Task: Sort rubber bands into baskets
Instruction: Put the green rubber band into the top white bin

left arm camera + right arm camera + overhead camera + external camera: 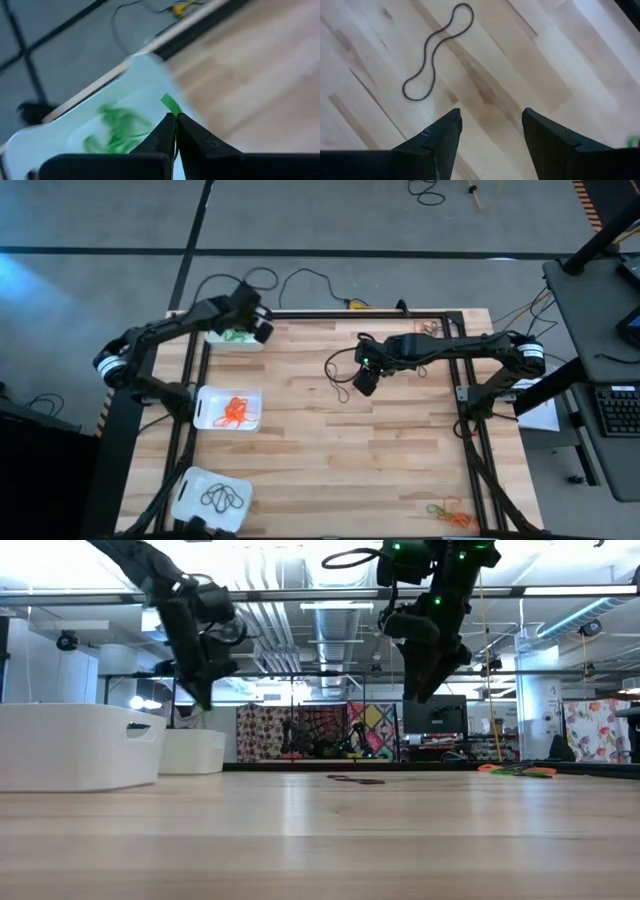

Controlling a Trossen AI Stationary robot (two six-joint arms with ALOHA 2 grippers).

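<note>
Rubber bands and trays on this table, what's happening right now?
The left claw is shut on a green rubber band above the far basket, which already holds green bands. The right claw hangs open over a black rubber band lying on the wooden table. The middle basket holds orange bands, the near basket black ones. A few bands lie at the table's near right corner.

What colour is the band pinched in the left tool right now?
Green. The band sticks out from the shut left tool above the basket; the left wrist view shows it best.
</note>
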